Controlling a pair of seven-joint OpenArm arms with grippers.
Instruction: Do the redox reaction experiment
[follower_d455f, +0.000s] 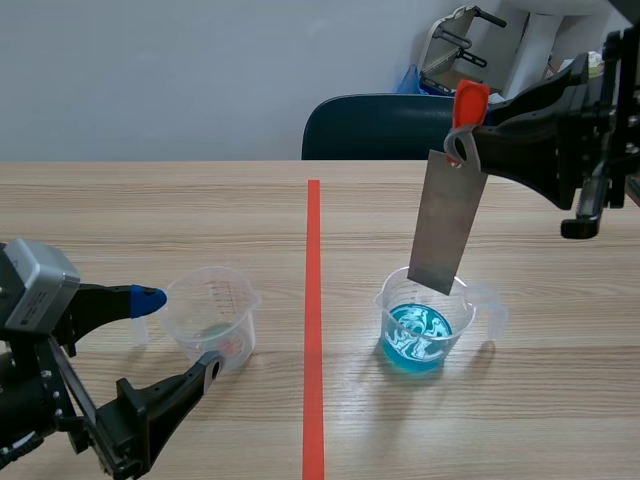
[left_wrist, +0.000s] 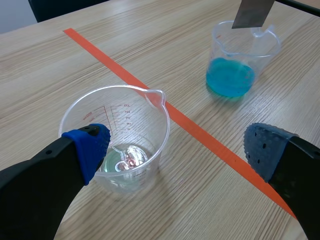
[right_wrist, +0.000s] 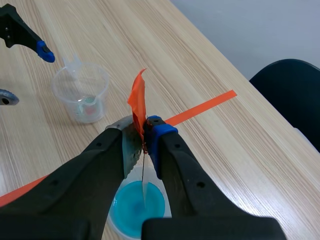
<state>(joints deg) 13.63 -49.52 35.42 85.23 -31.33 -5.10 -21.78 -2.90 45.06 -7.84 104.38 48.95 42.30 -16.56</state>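
Note:
A clear beaker (follower_d455f: 430, 325) with blue liquid (left_wrist: 230, 76) stands right of the tape line. A grey metal strip (follower_d455f: 447, 220) with an orange tab (follower_d455f: 470, 103) hangs over it, lower end just inside the rim, above the liquid. My right gripper (follower_d455f: 478, 140) is shut on the strip's tab (right_wrist: 138, 102); below its fingers lies the blue liquid (right_wrist: 137, 204). A second clear beaker (follower_d455f: 212, 318), nearly empty with a little residue (left_wrist: 125, 161), stands left of the line. My left gripper (follower_d455f: 180, 335) is open just short of this beaker (left_wrist: 117, 137), fingers apart.
An orange-red tape line (follower_d455f: 313, 320) runs down the middle of the wooden table. A dark chair (follower_d455f: 375, 127) stands behind the far edge, with equipment (follower_d455f: 480, 45) beyond it at the back right.

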